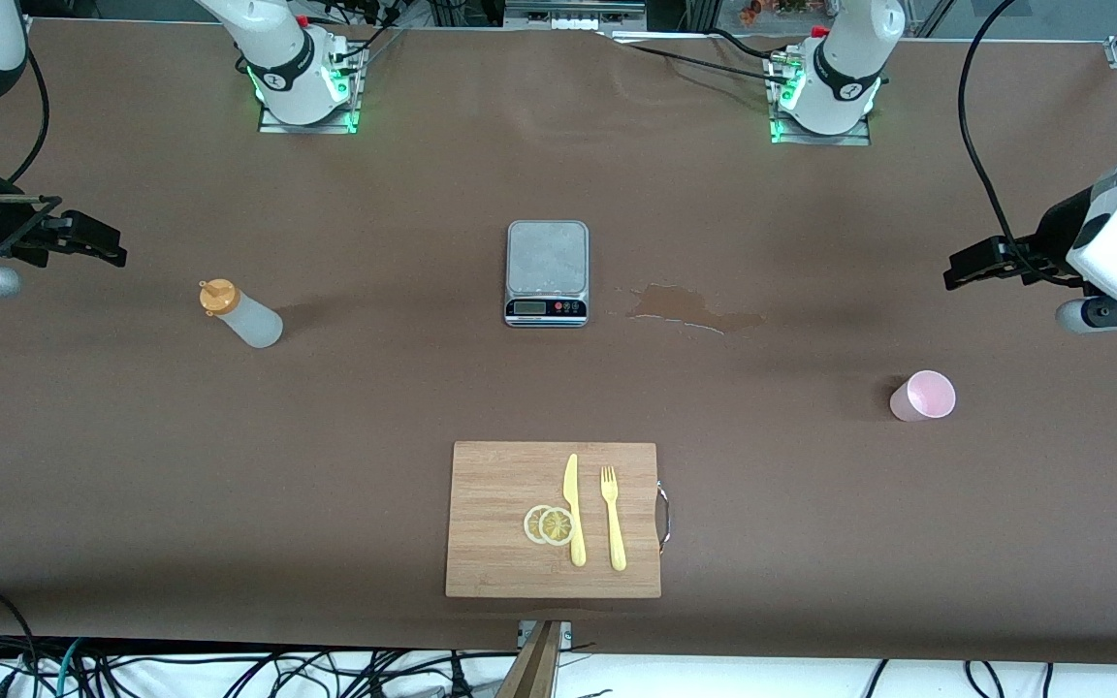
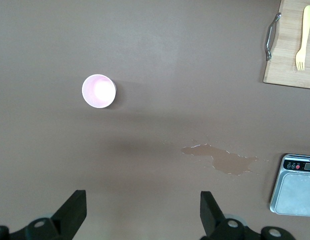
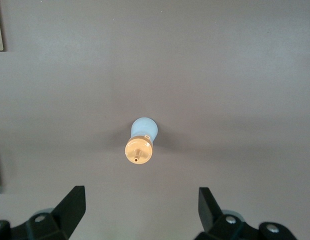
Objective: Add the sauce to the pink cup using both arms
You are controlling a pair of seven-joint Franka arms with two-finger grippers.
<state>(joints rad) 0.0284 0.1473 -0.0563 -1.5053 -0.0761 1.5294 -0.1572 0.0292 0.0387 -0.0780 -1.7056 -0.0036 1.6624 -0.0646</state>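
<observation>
The sauce bottle (image 1: 240,312), whitish with an orange nozzle cap, stands upright on the brown table toward the right arm's end. It also shows in the right wrist view (image 3: 141,140). My right gripper (image 1: 103,242) (image 3: 140,207) is open and empty, up over the table near the bottle and apart from it. The pink cup (image 1: 923,396) stands upright and looks empty toward the left arm's end. It also shows in the left wrist view (image 2: 99,91). My left gripper (image 1: 966,267) (image 2: 142,210) is open and empty, up over the table, apart from the cup.
A grey scale (image 1: 546,271) sits mid-table. A wet spill (image 1: 689,305) lies beside it toward the left arm's end. Nearer the front camera, a wooden cutting board (image 1: 491,485) carries lemon slices (image 1: 549,524), a yellow knife (image 1: 573,509) and a yellow fork (image 1: 613,519).
</observation>
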